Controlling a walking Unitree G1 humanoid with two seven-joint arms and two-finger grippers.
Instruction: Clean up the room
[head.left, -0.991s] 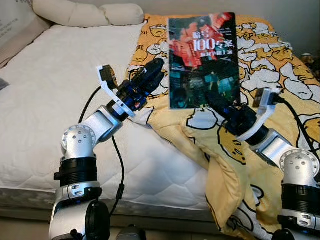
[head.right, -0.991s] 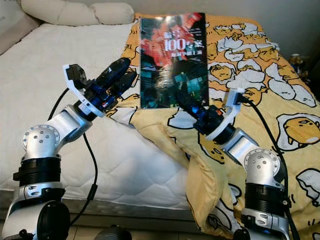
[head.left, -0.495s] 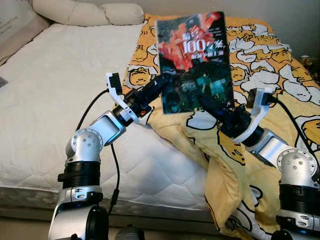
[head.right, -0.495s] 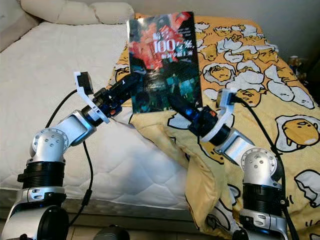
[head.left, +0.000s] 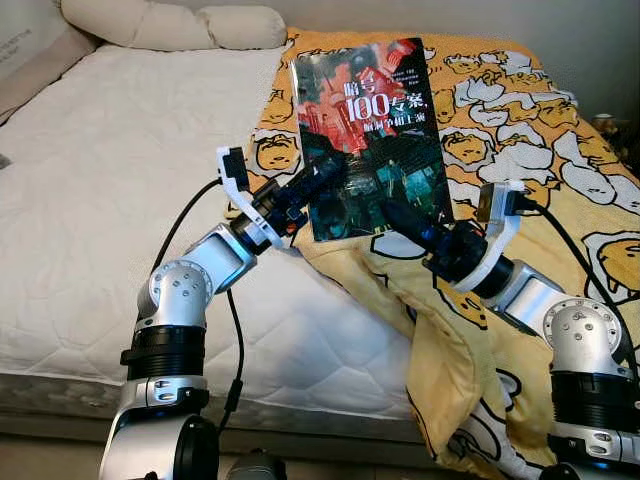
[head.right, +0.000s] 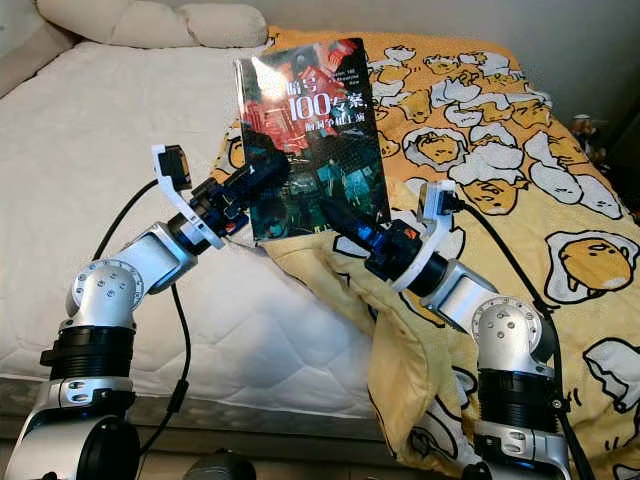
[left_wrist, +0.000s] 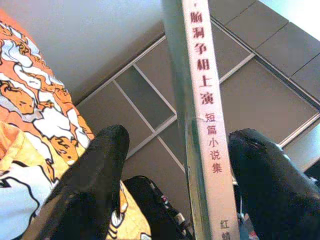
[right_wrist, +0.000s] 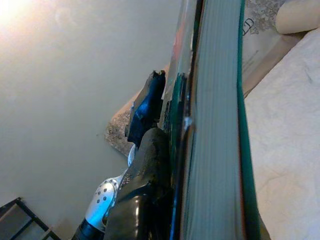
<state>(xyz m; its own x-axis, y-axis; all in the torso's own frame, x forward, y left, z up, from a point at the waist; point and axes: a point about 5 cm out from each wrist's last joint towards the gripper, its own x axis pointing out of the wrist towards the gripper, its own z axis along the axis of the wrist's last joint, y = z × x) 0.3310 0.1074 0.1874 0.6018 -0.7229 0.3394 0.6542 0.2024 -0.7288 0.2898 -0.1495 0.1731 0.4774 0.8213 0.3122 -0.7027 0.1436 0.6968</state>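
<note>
Book (head.left: 372, 135), a paperback with a dark red-and-teal cover and the number 100 in its title, stands upright in the upper centre of the left eye frame, held off the bed. My right gripper (head.left: 400, 217) clamps it at the lower right edge; in the right wrist view one black finger (right_wrist: 150, 160) presses flat against the cover beside the page block, so these jaws are closed narrow on the volume. My left gripper (head.left: 322, 178) sits at the lower left edge. In the left wrist view the white spine with printed characters runs between its two fingers (left_wrist: 97, 175), with visible space on the left side only: those jaws stand wide, straddling the spine without contact that I can confirm. Behind and below the book lies a yellow blanket (head.left: 520, 110) printed with egg figures, bunched and hanging over the bed edge at lower right. A white quilted mattress (head.left: 110, 190) occupies the left half, with a cream pillow (head.left: 170, 25) at upper left.
</note>
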